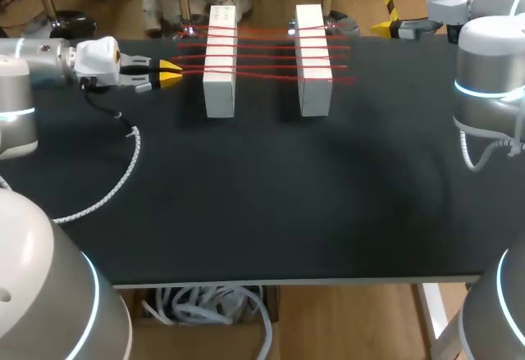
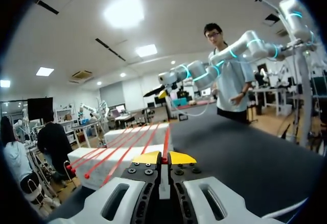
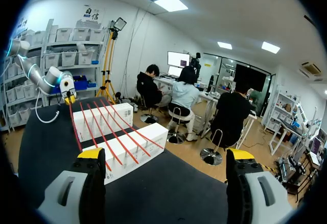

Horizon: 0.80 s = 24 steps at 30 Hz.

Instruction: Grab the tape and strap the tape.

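Red tape strands [image 1: 267, 48] are stretched across two white blocks [image 1: 220, 73] on the black counter [image 1: 271, 196]. One strand's end appears to be pinched in the left end effector [image 1: 171, 73], pressed together just beside the blocks. The right end effector [image 3: 166, 155] is held spread, well apart from them.

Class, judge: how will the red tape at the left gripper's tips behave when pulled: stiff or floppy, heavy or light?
The red tape is thin and spans both white blocks in a straight line, so it is probably light, and floppy once slack. Pulled by the left gripper, it might drag the narrow blocks.
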Each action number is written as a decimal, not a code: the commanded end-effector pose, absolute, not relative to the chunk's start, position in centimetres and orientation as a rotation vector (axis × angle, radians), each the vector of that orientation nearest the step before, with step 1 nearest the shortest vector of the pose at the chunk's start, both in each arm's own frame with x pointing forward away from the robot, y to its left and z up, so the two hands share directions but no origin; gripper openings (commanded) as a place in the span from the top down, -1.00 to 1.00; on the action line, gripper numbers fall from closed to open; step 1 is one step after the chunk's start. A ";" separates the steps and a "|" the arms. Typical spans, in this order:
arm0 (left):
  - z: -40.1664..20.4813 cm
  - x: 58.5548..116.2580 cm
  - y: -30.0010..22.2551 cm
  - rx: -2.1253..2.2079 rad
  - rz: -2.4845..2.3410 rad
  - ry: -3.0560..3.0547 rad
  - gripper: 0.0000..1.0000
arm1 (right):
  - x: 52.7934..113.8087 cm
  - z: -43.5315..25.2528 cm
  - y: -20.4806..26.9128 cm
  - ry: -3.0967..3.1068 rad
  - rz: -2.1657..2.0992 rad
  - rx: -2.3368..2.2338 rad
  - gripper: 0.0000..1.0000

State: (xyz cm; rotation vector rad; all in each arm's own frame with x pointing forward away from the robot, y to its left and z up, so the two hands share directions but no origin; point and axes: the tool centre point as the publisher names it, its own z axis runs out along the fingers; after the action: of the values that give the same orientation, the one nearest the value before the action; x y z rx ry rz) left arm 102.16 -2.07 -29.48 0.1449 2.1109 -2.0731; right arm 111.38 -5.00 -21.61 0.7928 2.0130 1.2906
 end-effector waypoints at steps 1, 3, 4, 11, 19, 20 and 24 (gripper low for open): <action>-28.9 102.2 -2.5 0.152 -2.141 2.039 1.00 | 111.4 -21.6 -5.0 2.013 1.291 0.793 -1.00; -28.3 101.9 -2.9 0.158 -2.177 2.027 1.00 | 111.4 -21.6 -5.0 2.013 1.291 0.793 -1.00; -27.9 101.8 -3.1 0.156 -2.195 2.004 1.00 | 111.4 -21.6 -5.0 2.013 1.291 0.793 -1.00; -25.2 100.9 -4.6 0.106 -2.291 1.954 1.00 | 111.4 -21.6 -5.0 2.013 1.291 0.793 -1.00; -21.9 100.0 -5.5 0.090 -2.292 1.884 1.00 | 111.4 -21.6 -5.0 2.013 1.291 0.793 -1.00; -21.6 100.0 -5.6 0.118 -2.281 1.905 1.00 | 111.4 -21.6 -5.0 2.013 1.291 0.793 -1.00; -21.3 99.9 -5.6 0.136 -2.271 1.942 1.00 | 111.4 -21.6 -5.0 2.013 1.291 0.793 -1.00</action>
State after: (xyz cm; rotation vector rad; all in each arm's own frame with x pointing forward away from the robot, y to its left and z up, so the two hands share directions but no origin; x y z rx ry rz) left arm 100.31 -5.71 -22.09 0.1496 1.9135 -2.3009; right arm 111.38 -5.00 -21.61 0.7927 2.0131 1.2906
